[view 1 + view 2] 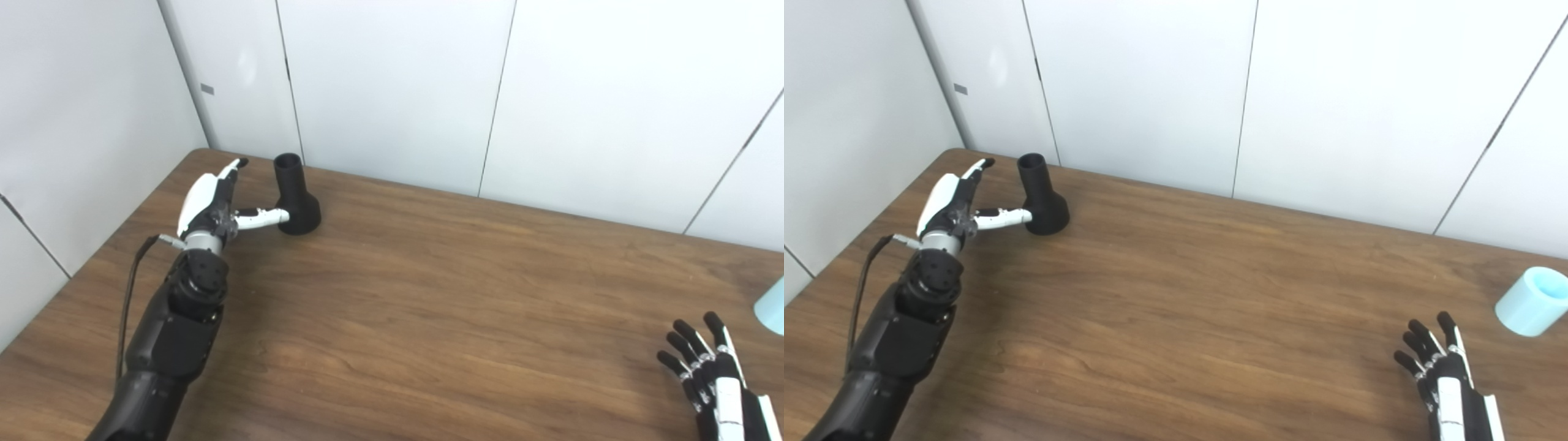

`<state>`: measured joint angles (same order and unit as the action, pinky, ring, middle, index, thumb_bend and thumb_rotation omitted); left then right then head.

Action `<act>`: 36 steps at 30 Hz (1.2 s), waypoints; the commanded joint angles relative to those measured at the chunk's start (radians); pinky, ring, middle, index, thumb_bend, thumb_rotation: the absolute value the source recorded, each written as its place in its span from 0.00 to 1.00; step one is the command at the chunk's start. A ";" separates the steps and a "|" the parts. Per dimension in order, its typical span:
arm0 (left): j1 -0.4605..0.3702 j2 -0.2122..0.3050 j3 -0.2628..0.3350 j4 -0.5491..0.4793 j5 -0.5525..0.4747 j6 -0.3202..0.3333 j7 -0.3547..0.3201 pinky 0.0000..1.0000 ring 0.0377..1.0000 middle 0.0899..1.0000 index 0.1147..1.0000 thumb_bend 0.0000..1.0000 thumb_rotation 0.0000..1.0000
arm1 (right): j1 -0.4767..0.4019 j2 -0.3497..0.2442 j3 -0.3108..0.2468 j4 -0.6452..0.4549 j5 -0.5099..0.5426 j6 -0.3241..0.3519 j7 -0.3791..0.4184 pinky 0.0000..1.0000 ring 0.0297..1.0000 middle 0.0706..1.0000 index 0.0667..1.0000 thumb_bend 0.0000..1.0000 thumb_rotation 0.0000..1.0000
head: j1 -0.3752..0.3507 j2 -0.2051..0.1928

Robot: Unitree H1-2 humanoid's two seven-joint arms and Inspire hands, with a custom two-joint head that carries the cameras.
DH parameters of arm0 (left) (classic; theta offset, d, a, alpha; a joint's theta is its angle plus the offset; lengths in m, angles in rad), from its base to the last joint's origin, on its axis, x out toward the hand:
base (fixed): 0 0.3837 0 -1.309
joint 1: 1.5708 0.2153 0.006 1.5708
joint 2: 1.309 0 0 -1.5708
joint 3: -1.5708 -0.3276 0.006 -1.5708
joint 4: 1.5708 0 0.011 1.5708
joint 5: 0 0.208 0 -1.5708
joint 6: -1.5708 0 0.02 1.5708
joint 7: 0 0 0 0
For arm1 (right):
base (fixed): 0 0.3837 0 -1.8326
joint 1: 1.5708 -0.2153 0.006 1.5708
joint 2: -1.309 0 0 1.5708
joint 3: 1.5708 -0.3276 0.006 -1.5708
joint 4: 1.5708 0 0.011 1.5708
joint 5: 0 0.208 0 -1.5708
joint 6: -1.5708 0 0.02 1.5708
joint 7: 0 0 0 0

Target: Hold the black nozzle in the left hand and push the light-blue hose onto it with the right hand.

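Brown wood-grain bench [429, 318] set against white wall panels [392, 79], with the panels meeting at the bench's far left corner. Mid-bench bare between the two arms.

Near the far left corner, just inside the far edge: black nozzle [295, 196], standing upright on its flared base, narrow open mouth up. Near the right edge, well apart from the nozzle: light-blue hose [1531, 301], a short pale tube lying tilted with its open end up and toward the camera; cut off by the frame edge in the left eye view, whole in the right eye view.

Left hand [211, 202], just to the left of the nozzle, spread wide and holding nothing. Thumb [263, 217] stretched out sideways toward the nozzle's flared base, its tip at or very close to the black surface; contact not clear from either view. Fingers [231, 168] pointing away toward the far edge, apart from the nozzle's neck, not wrapped around it. Thin black cable [130, 288] looping from the wrist down along the forearm.

Right hand [1442, 367], low near the front right corner, back of the hand up, fingers fanned apart and pointing toward the far edge, empty. Near the hose but clear of it, with bare bench between fingertips and tube.
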<state>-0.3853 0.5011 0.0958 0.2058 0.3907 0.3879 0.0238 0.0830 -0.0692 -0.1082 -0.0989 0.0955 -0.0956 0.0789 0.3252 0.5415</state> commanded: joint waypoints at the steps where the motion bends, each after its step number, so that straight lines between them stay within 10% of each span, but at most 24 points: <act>1: -0.061 0.044 -0.012 0.005 0.012 -0.027 -0.003 1.00 1.00 1.00 0.95 1.00 0.36 | 0.021 0.019 0.006 0.019 0.004 -0.053 -0.008 0.79 0.87 0.86 0.95 0.48 0.95 | 0.001 0.001; 14: -0.138 0.055 -0.110 0.129 0.037 -0.097 0.008 0.98 0.97 0.95 0.90 1.00 0.36 | 0.025 0.018 0.012 0.014 0.004 -0.058 -0.010 0.83 0.88 0.87 0.98 0.47 0.99 | -0.007 0.013; 36: -0.213 0.058 -0.225 0.211 0.154 -0.031 -0.011 1.00 0.96 0.88 0.81 1.00 0.39 | 0.023 0.019 0.021 0.028 -0.021 -0.083 -0.022 0.82 0.86 0.85 1.00 0.46 0.99 | -0.017 0.025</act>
<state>-0.5444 0.5293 -0.1301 0.4362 0.5222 0.3570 -0.0018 0.0863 -0.0669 -0.0984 -0.0986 0.0584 -0.1459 0.0572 0.3068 0.5660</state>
